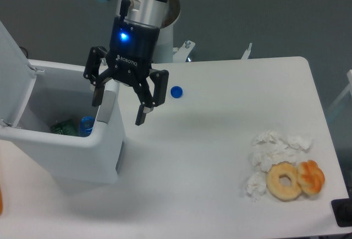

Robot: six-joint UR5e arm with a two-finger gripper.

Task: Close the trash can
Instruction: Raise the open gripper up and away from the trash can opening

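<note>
The trash can (66, 151) is a large white boxy bin at the left of the table. Its flat white lid (12, 65) stands open, tilted up at the far left. Inside I see a green item (65, 127) and a blue bottle (86, 125). A grey latch strip (106, 107) sits on the right rim. My gripper (119, 107) is open and empty, hanging over the can's right rim, one finger (99, 93) by the opening, the other (144, 109) over the table.
A blue bottle cap (176, 91) lies on the white table (220, 140) just right of the gripper. Crumpled white tissues (275, 151), a bagel (284, 180) and an orange pastry (311, 177) lie at the front right.
</note>
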